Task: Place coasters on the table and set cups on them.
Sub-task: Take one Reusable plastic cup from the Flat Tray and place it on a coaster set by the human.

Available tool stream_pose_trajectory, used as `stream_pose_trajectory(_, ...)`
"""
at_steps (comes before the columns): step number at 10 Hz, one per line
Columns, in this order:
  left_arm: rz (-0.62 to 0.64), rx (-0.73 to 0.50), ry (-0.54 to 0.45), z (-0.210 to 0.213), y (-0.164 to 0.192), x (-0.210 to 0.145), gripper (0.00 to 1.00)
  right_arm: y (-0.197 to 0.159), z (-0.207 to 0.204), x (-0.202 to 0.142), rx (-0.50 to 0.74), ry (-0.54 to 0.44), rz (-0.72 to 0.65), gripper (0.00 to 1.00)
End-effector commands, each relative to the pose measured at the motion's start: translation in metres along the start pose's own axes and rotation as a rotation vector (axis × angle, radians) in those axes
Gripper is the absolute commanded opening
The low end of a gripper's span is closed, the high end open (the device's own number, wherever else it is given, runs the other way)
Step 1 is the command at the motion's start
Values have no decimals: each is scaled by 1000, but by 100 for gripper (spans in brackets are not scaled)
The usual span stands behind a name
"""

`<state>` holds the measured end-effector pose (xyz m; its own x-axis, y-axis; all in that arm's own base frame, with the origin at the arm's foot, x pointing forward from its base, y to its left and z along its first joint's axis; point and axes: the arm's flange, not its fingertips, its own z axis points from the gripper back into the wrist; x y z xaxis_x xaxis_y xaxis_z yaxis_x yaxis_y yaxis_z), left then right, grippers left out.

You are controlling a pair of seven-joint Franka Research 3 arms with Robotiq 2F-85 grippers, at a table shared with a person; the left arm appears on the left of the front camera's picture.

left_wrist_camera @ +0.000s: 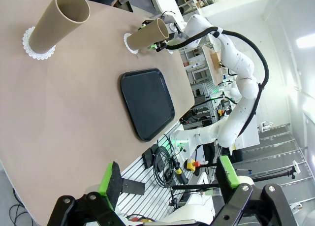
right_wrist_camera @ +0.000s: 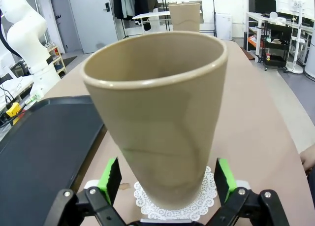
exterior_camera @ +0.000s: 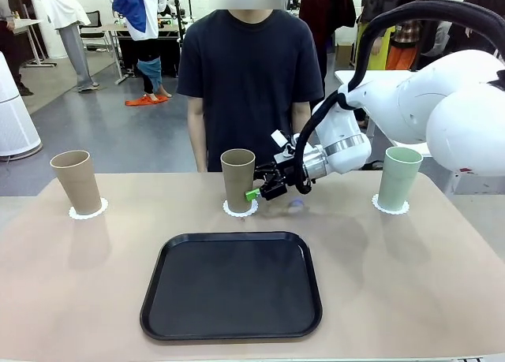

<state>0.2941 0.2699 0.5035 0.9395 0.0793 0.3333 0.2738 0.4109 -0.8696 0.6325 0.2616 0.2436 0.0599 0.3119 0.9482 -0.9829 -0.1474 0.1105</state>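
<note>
Three cups stand upright on white scalloped coasters along the far side of the beige table point(exterior_camera: 410, 291). A tan cup point(exterior_camera: 76, 181) is on the left coaster point(exterior_camera: 87, 213), a second tan cup point(exterior_camera: 237, 179) on the middle coaster point(exterior_camera: 240, 210), and a mint green cup point(exterior_camera: 400, 177) on the right coaster point(exterior_camera: 390, 208). My right gripper point(exterior_camera: 264, 190) is open just right of the middle cup. In the right wrist view that cup point(right_wrist_camera: 157, 113) stands on its coaster point(right_wrist_camera: 177, 201) between the spread green pads point(right_wrist_camera: 109, 179), with gaps on both sides. My left gripper point(left_wrist_camera: 170, 179) hangs open off the table's left end, holding nothing.
A black rounded-square tray point(exterior_camera: 232, 287) lies bare at the table's near middle. A person in a dark shirt point(exterior_camera: 248, 78) stands at the far edge behind the middle cup. The left wrist view shows the left cup point(left_wrist_camera: 59, 21), the middle cup point(left_wrist_camera: 150, 34) and the tray point(left_wrist_camera: 147, 103).
</note>
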Motion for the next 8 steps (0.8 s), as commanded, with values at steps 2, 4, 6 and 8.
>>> stream_pose_trajectory(2, 8, -10, -10, 2, -3, 0, 100, 17, 9, 10, 11, 84, -45, 100)
stream_pose_trajectory(4, 8, -10, -10, 2, -3, 0, 100, 33, 18, 26, 40, 173, -122, 100)
stream_pose_trajectory(6, 8, -10, -10, 2, -3, 0, 100, 51, 31, 56, 33, 294, -200, 100)
stream_pose_trajectory(8, 8, -10, -10, 2, -3, 0, 100, 71, 53, 111, -64, 500, -242, 100)
